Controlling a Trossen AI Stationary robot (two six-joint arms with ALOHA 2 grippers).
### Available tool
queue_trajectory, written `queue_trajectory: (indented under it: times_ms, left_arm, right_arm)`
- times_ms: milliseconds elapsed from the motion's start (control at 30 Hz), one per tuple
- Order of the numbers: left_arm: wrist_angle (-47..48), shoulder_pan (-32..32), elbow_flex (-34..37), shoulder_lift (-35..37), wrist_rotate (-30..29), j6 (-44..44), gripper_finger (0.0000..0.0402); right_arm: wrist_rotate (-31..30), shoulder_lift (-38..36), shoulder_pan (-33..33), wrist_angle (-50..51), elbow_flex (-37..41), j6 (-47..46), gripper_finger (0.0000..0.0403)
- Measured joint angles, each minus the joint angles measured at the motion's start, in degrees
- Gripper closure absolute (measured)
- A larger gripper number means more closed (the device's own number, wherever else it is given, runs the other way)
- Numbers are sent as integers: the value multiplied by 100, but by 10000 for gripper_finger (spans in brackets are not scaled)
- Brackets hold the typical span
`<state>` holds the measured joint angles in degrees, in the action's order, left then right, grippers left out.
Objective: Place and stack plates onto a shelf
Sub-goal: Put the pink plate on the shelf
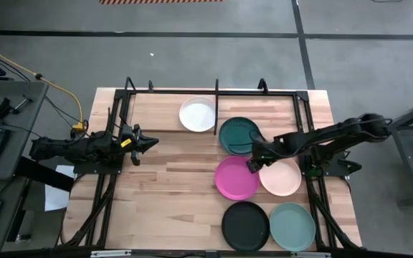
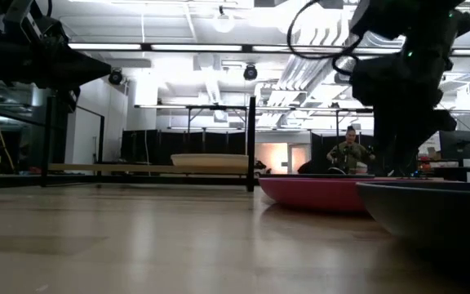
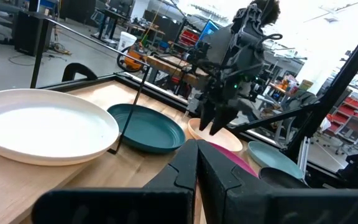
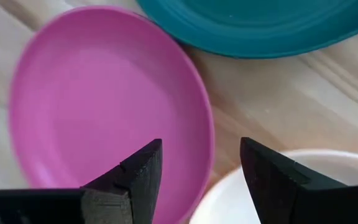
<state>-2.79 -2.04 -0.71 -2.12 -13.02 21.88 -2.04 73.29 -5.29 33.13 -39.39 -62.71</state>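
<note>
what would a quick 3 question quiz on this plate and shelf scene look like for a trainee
1. True or false: the white plate lies on the shelf's left side, with the dark teal plate on the other side of the divider bar.
2. Which plate's rim is the right gripper open over? A) black plate B) magenta plate C) grey-green plate
3. Fill in: the left gripper waits at the table's ____ side, holding nothing.

Key
1. True.
2. B: the right gripper's fingers straddle the magenta plate's rim, next to the peach plate. The black plate and grey-green plate lie nearer the table's front edge.
3. left.
</note>
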Motion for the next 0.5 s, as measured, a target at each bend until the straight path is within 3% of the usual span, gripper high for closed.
queue_trajectory:
  times_ms: [400,500]
  left_arm:
    - [0,0,-2,1,0,-1,401]
    - [0,0,0,1,0,-1,401]
  right_arm:
    - [36,975,-19,-304,-8,275,207]
    - [30,1022,-43,-363,-8,315,230]
